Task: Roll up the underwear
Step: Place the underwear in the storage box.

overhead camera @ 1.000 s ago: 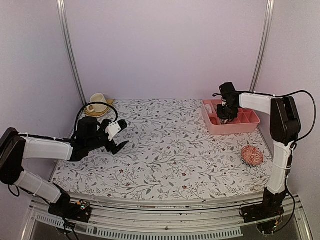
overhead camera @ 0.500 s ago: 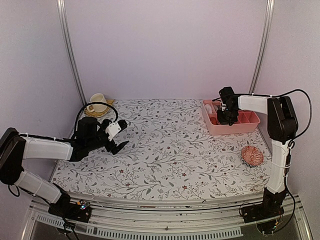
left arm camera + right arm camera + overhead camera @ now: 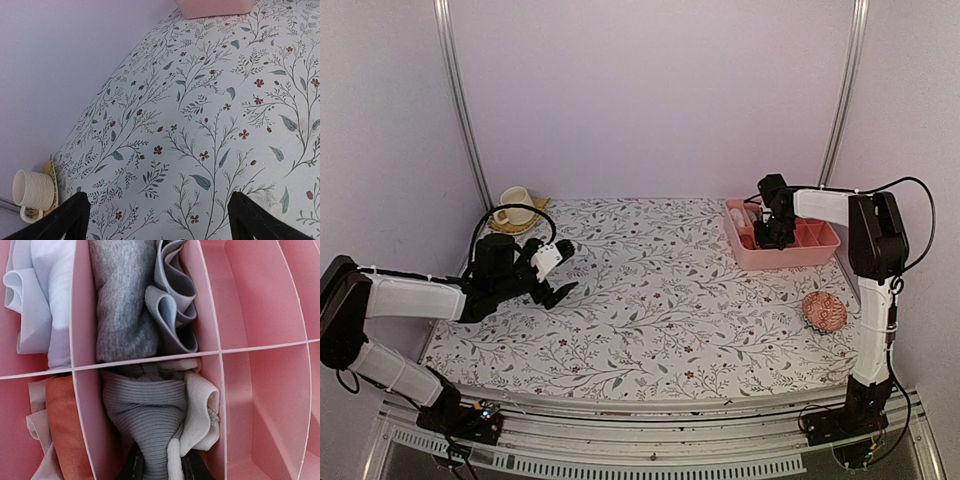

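Left arm (image 3: 410, 297) stretches low over the table (image 3: 660, 300), well left of the tray (image 3: 820, 250), left gripper (image 3: 558, 275) wide open, empty. Right arm (image 3: 825, 205) dips into the tray, right gripper (image 3: 162, 467) pinching the ribbed briefs (image 3: 145, 405), bundled lengthwise in their compartment, end-on to the grey briefs (image 3: 120, 305).

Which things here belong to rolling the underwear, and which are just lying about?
Job: taupe underwear, clamped in right gripper; grey underwear; pink tray holding both.
Lying about: red-and-white patterned bowl; cup on saucer.
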Robot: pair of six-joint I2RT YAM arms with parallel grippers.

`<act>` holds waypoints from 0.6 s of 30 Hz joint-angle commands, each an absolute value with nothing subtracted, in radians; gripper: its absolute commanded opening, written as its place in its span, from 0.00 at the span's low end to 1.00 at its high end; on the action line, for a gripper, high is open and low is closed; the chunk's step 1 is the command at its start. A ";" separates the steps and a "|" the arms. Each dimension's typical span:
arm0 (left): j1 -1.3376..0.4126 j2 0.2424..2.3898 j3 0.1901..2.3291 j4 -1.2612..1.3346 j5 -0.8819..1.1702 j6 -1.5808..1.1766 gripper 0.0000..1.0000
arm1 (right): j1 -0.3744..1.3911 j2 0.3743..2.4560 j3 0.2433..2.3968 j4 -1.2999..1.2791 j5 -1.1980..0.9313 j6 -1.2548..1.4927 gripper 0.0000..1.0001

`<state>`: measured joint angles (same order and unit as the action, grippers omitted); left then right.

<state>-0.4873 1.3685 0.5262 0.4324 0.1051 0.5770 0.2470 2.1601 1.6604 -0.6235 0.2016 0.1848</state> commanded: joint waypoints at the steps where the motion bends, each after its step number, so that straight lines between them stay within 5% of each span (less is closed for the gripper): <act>1: -0.476 1.370 0.523 0.445 0.123 0.584 0.99 | 0.262 2.230 1.643 -0.677 0.157 0.182 0.10; 9: -0.476 1.370 0.524 0.444 0.123 0.583 0.99 | 0.262 2.200 1.704 -0.726 0.153 0.181 0.38; 18: -0.476 1.368 0.523 0.442 0.126 0.582 0.99 | 0.264 2.202 1.767 -0.778 0.167 0.180 0.50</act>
<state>-0.4866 1.3685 0.5262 0.4324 0.1158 0.5770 0.2485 2.1666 1.7386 -0.7212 0.1761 0.1719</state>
